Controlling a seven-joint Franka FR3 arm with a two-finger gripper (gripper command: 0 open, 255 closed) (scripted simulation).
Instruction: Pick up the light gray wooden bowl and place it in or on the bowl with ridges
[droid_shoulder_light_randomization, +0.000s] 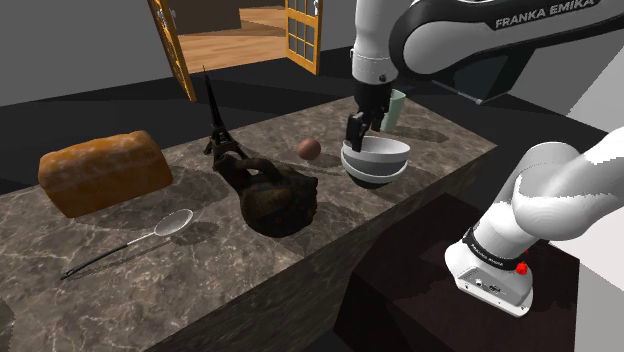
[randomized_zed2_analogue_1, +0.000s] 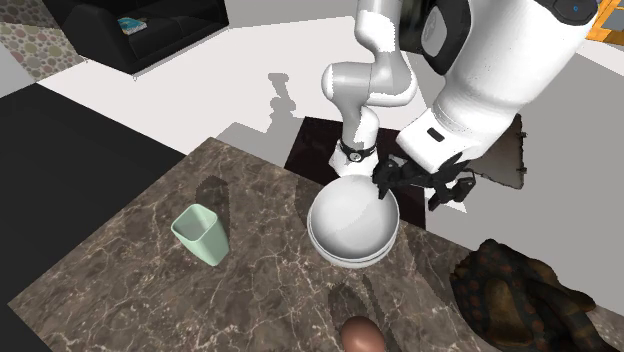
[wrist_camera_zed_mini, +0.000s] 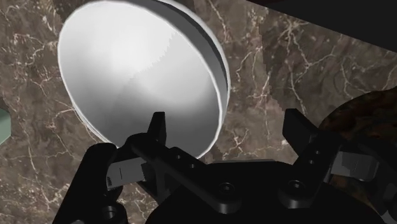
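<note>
The light gray bowl (droid_shoulder_light_randomization: 376, 152) sits nested inside a second gray bowl (droid_shoulder_light_randomization: 372, 179), whose rim (randomized_zed2_analogue_1: 345, 259) shows just beneath it, near the counter's edge. The upper bowl (randomized_zed2_analogue_1: 352, 218) is smooth and pale inside (wrist_camera_zed_mini: 140, 76). My black gripper (droid_shoulder_light_randomization: 358, 130) hangs over the bowl's rim on the side toward the lumpy brown object. In the wrist view the gripper (wrist_camera_zed_mini: 226, 127) is open. One fingertip (wrist_camera_zed_mini: 158, 126) stands over the bowl's inside and the other over the counter outside it. The rim runs between them and neither finger touches it.
On the marble counter (droid_shoulder_light_randomization: 200, 270) lie a bread loaf (droid_shoulder_light_randomization: 105, 172), a metal spoon (droid_shoulder_light_randomization: 150, 235), a dark tower figurine (droid_shoulder_light_randomization: 220, 130), a lumpy brown object (droid_shoulder_light_randomization: 278, 198), a small brown ball (droid_shoulder_light_randomization: 309, 148) and a pale green cup (randomized_zed2_analogue_1: 200, 233). The counter edge runs close behind the bowls.
</note>
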